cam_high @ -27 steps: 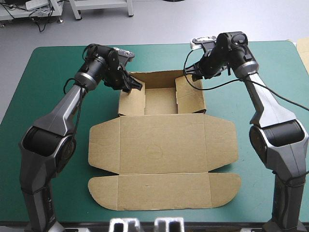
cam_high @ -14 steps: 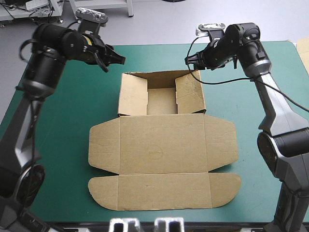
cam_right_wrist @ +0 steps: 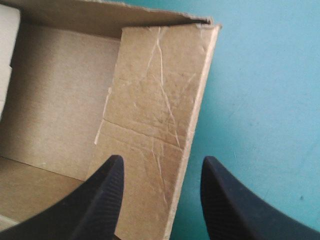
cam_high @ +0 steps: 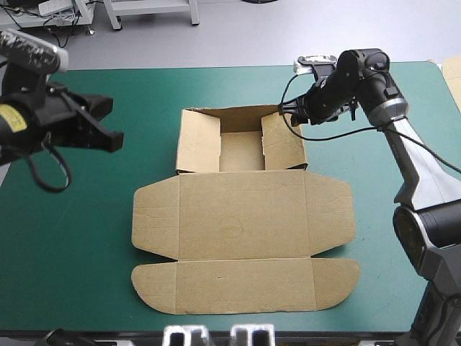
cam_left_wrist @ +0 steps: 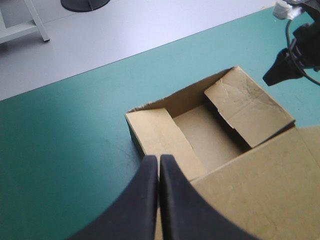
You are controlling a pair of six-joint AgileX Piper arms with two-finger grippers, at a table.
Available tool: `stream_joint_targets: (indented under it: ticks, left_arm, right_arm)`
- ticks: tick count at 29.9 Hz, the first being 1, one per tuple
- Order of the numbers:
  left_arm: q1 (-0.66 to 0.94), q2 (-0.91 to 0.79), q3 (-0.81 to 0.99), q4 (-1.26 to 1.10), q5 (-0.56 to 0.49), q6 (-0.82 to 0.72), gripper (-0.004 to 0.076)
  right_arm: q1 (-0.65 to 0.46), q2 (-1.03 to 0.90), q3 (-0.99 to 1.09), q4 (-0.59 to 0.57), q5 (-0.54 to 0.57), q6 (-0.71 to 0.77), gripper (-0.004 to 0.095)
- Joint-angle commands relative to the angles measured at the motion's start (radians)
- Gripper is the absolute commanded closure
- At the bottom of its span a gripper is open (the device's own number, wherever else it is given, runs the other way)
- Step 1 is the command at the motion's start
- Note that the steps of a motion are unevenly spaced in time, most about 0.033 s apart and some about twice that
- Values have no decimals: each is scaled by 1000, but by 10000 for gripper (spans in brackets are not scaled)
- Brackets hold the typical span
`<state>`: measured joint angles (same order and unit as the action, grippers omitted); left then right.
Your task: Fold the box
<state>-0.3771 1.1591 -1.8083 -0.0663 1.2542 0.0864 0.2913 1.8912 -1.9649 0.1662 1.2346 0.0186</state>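
Note:
The brown box lies mid-table as an open tray with walls raised at the far side and its lid flat toward the front. My left gripper hangs high over the table's left part, well clear of the box, its black fingers shut in one arch with nothing between them. The tray lies ahead of and below it. My right gripper is at the tray's far right corner. Its fingers stand open above the tray's right wall, the wall's outer edge between them.
Bare teal-green cover surrounds the box on all sides. A pale strip of board shows at the table's far right edge. The right gripper is seen from the left wrist view beyond the tray.
The left gripper left the tray's far left corner, swung up and out to the left, and shut. The right gripper stayed open by the far right corner. The box has not moved.

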Motion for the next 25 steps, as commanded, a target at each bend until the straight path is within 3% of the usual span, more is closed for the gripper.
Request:
stream_joint_targets:
  ticks: [1, 12, 14, 19, 25]
  left_arm:
    - [-4, -121, 108, -10, 43, 13, 732]
    - [-4, -508, 554, -10, 3, 53, 732]
    - [-4, -576, 607, -10, -9, 53, 732]
    - [-4, -681, 680, -10, -13, 50, 732]
    - [-4, -703, 694, -10, -4, 2, 732]
  right_arm:
    - [-2, -42, 11, 2, 17, -2, 459]
    - [-2, 68, 28, 7, 0, -5, 468]
    - [-2, 83, 28, 18, 4, -9, 539]
    - [-2, 90, 27, 17, 18, -12, 930]
    - [-2, 78, 27, 33, 21, -12, 920]
